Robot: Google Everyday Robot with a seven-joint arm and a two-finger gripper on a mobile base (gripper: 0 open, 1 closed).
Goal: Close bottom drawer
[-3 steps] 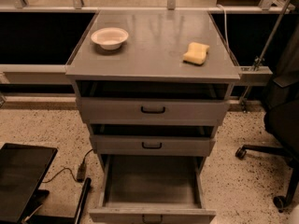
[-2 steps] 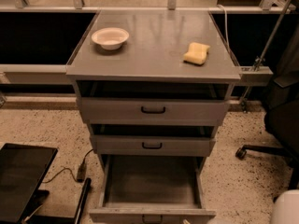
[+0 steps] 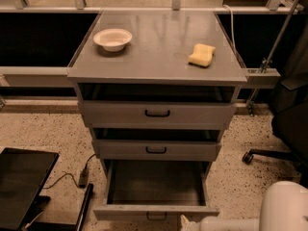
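The bottom drawer (image 3: 156,184) of the grey metal cabinet (image 3: 159,57) is pulled far out, and its deep bare box is empty. Its flat front (image 3: 120,211) sits at the lower edge of the view, with the small black loop handle (image 3: 156,217) fully in view. My white arm (image 3: 284,206) comes in from the bottom right. My gripper (image 3: 186,221) is at its tip, low beside the drawer front, just right of the handle. The middle drawer (image 3: 156,149) and top drawer (image 3: 157,113) are each pulled out a little.
A white bowl (image 3: 112,38) and a yellow sponge (image 3: 202,55) lie on the cabinet top. A black flat object (image 3: 21,186) and a cable (image 3: 72,177) lie on the speckled floor to the left. A black office chair (image 3: 288,124) stands to the right.
My white arm has come into view from the bottom right and reached left to the bottom drawer's front. The bottom drawer has moved in a little; the other drawers have not moved.
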